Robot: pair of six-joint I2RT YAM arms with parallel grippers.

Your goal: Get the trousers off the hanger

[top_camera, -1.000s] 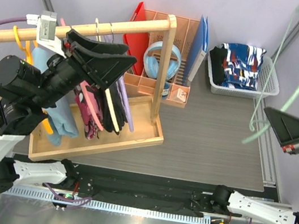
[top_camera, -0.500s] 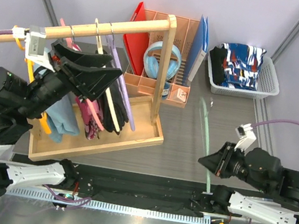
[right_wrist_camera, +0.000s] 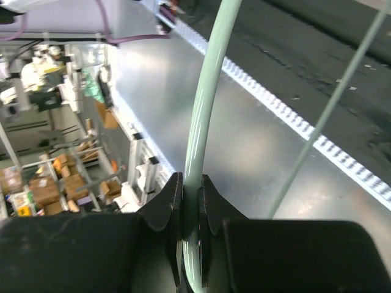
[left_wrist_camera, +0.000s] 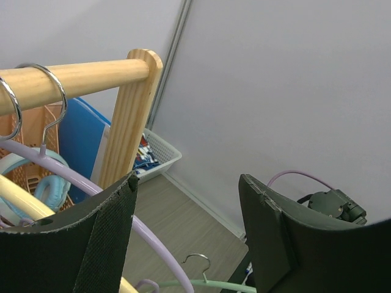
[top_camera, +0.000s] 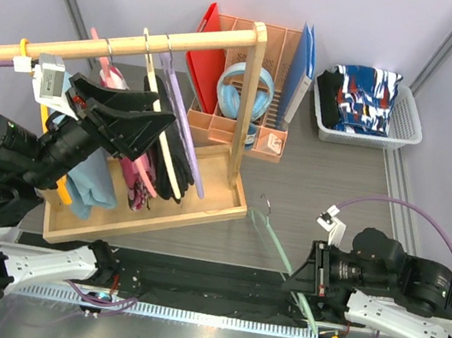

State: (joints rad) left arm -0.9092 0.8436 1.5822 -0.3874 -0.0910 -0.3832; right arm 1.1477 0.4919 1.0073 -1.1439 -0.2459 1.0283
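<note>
Two folded trousers lie in the white basket at the back right: a plain black pair and a dark blue printed pair. My right gripper hangs low by the table's near edge, shut on the bar of a bare light-green hanger; the right wrist view shows both jaws pressed on that hanger, gripper. My left gripper stands open beside the wooden rail, with nothing between its fingers. The left wrist view looks past the gripper at the green hanger.
The rail carries purple, cream and yellow hangers, dark garments, a pink floral garment and a light-blue cloth, over a wooden tray. An orange organiser with blue headphones stands behind.
My right arm has swung down and inward to the near edge, carrying the green hanger with it. My left gripper has drifted left and lower beside the rail, still open.
</note>
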